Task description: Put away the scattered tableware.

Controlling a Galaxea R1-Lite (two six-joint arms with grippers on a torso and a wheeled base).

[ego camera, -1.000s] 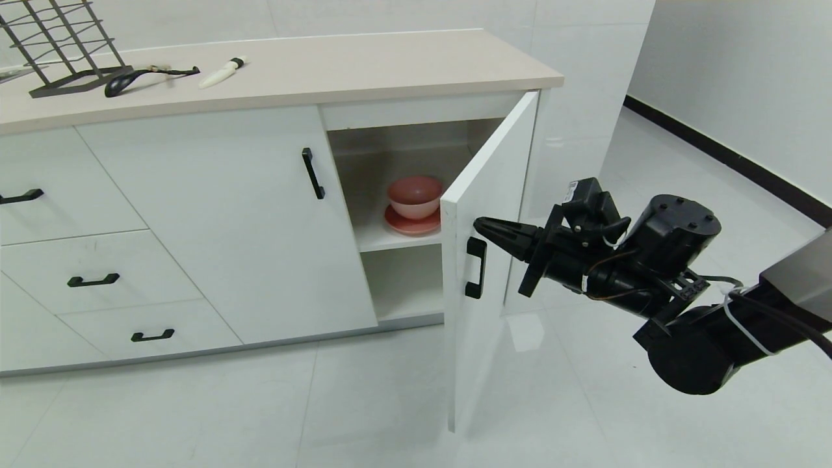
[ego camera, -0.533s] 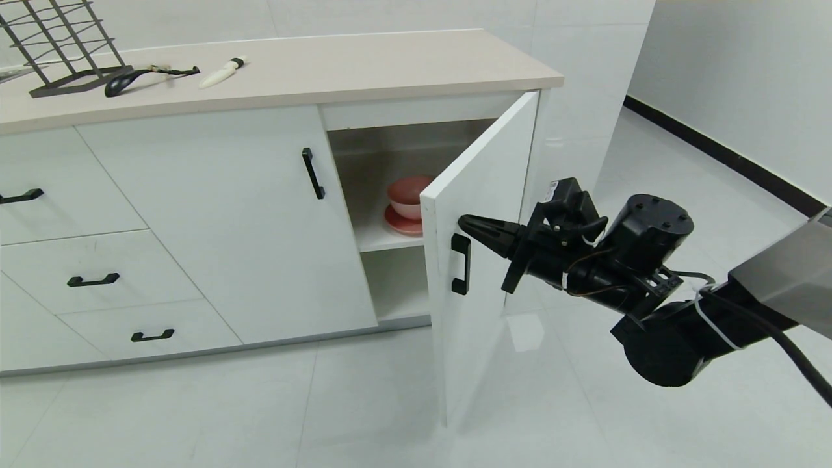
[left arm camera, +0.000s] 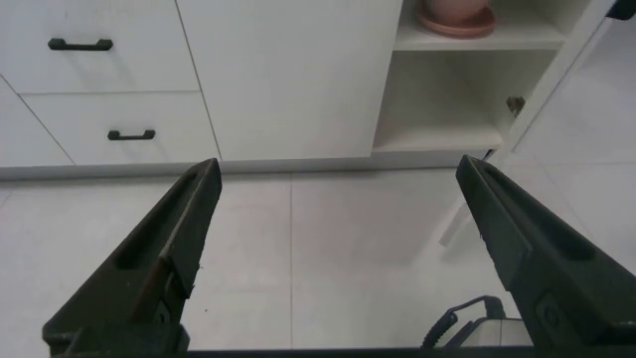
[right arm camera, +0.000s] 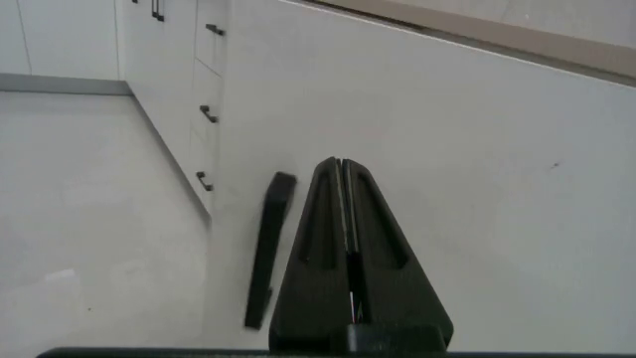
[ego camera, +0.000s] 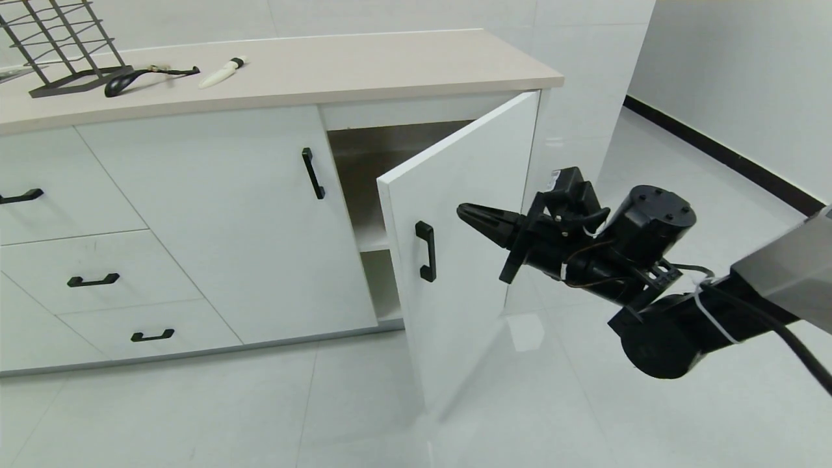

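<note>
Right pincer: my two fingers are pressed flat together and hold nothing. The tip points at the face of the door, just beside its handle. I cannot tell whether it touches the panel.
Door: a second ago it stood wide, nearly edge-on to me. It has now swung to about half shut, and in the last half second it went on turning while my tip barely shifted.
Handle: an upright black bar near the door's free edge, apart from my tip.
Bowl: pink, sitting on the pink plate on the cupboard's upper shelf. The closing door has slid in front of them on the head's side, and a gap remains toward my left wrist.
Left pincer: fingers spread wide and empty, low over the floor, facing the cupboard's open side.
Table: a black ladle and a white-handled tool lie beside the wire rack, where they lay before.
Meaning: I judge the bowl and plate stowed, with the door likely needing one more nudge to close. The ladle and tool may still be waiting.
</note>
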